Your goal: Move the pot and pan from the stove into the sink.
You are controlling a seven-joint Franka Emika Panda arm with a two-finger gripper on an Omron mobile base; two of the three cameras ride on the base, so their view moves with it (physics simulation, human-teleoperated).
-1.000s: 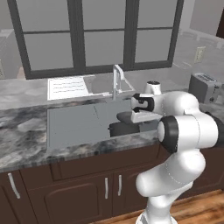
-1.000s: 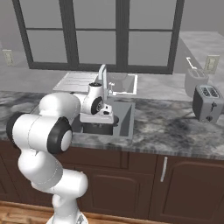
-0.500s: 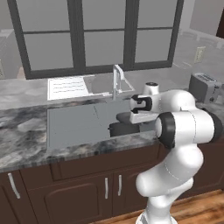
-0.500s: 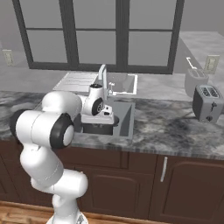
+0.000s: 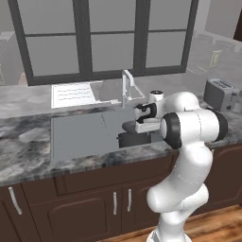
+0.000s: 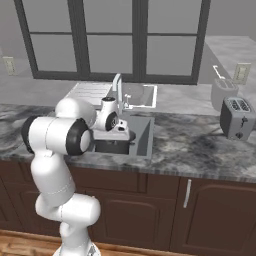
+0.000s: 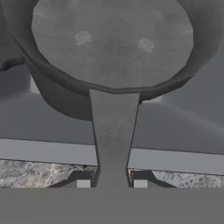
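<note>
Hand view: the gripper [image 7: 111, 183] has its two fingers pinched narrowly on the handle of the pan [image 7: 113, 48], whose round bowl fills the view toward twelve o'clock, over the grey floor of the sink [image 7: 183, 127]. In the left base view the pan [image 5: 134, 138] hangs inside the sink [image 5: 80, 134], at six o'clock from the faucet [image 5: 126, 87].

Hand view: the pan [image 7: 113, 43] is cut off at the top edge, and its handle's near end is hidden between the gripper [image 7: 111, 183] tips. Base views: the arm hides much of the pan and part of the sink [image 5: 80, 134]; the toaster [image 5: 220, 94] is partly cut off.
</note>
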